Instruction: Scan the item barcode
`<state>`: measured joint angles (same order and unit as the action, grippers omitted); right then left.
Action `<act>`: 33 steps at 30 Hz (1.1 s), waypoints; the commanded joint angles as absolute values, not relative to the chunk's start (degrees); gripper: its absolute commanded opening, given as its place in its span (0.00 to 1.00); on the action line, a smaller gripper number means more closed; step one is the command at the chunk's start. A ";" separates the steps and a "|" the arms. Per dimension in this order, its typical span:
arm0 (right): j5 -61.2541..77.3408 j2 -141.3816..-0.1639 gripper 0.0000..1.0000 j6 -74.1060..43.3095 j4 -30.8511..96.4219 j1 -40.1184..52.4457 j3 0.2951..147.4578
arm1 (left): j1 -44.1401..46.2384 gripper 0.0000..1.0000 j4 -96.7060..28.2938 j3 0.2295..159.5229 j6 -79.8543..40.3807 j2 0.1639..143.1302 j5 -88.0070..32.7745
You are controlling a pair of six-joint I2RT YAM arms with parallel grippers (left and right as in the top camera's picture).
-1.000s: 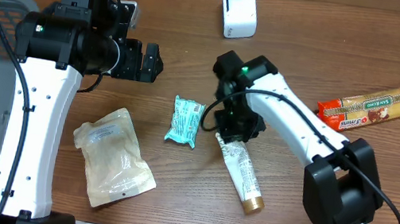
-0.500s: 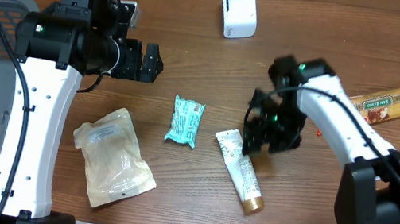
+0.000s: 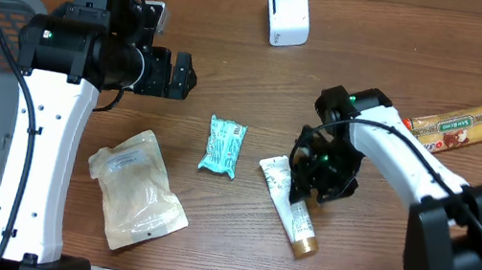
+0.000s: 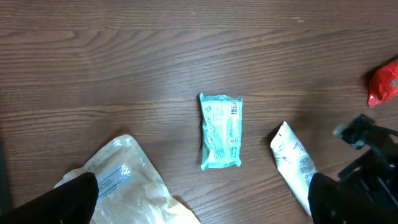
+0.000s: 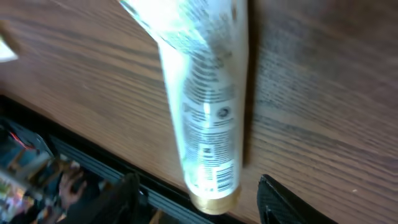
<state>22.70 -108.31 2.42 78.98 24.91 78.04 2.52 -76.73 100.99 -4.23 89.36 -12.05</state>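
- The right gripper (image 3: 316,176) stood low over the tube (image 3: 295,219). Its jaws were released and parted, with one finger (image 5: 124,199) on each side of the cap end. Nothing was held.
- The tube lay flat on the table (image 3: 401,44), printed face up. Fine print ran toward the gold cap, but no barcode could be made out with certainty.
- Judgement: the step in hand was the grasp. It would go best with the jaws centred and squared across the tube, closing on the firm part above the cap, since the smooth cap could slip. The pads should stay off the print.
- The scanner (image 3: 287,13) stood well beyond the tube's crimped end. Judgement: after lifting, the print should be turned to face the scanner's window.
- A blue packet (image 3: 223,146) lay just left of the tube, apart from it. A pouch (image 3: 135,191) lay further left, and a pasta pack (image 3: 461,124) was well off to the right.
- The left gripper (image 3: 181,75) hung wide open and empty, far left of the tube.
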 commanded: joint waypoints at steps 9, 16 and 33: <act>23.66 -102.17 0.60 -14.09 72.23 40.34 73.54 | 2.37 1.00 -76.66 102.52 -3.16 88.01 -12.95; 21.37 -102.17 0.61 -22.22 68.16 43.88 64.58 | 2.37 1.00 -76.66 102.52 -3.16 88.01 -12.95; -3.79 -102.17 0.66 -27.62 63.42 32.36 62.13 | 2.37 1.00 -76.66 102.52 -3.16 88.01 -12.93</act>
